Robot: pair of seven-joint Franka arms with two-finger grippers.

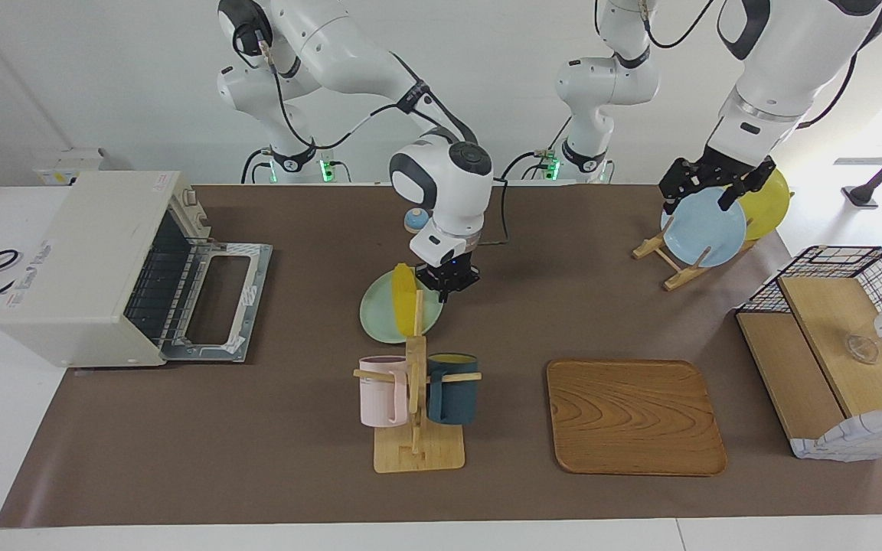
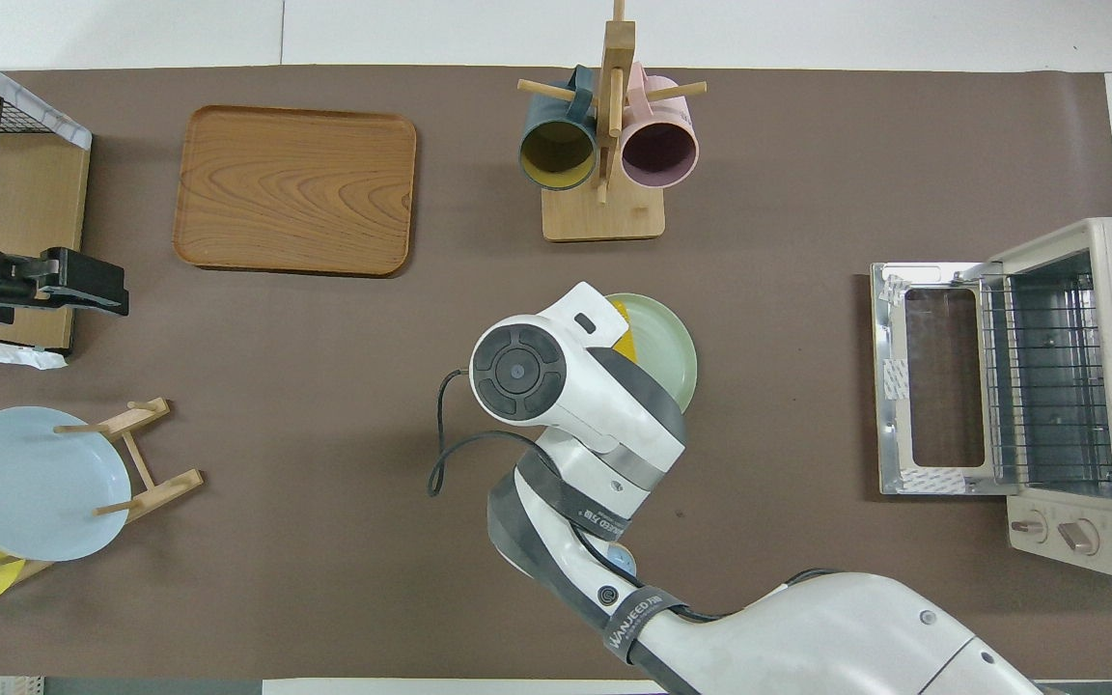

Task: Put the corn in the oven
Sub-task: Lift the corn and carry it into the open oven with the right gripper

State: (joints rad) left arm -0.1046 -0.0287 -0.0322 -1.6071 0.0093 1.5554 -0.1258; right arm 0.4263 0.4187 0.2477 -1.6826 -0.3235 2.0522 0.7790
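Right gripper [image 1: 447, 285] jaws pinching rim of green plate [image 1: 377, 315]; left gripper [image 1: 709, 184] waiting, jaws spread; oven [image 1: 89, 264] door open.

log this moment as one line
right gripper over green plate, beside corn | corn on plate | oven door open | left gripper waiting

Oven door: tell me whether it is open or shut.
Open. The oven door lies folded down flat on the table, and the wire rack inside shows.
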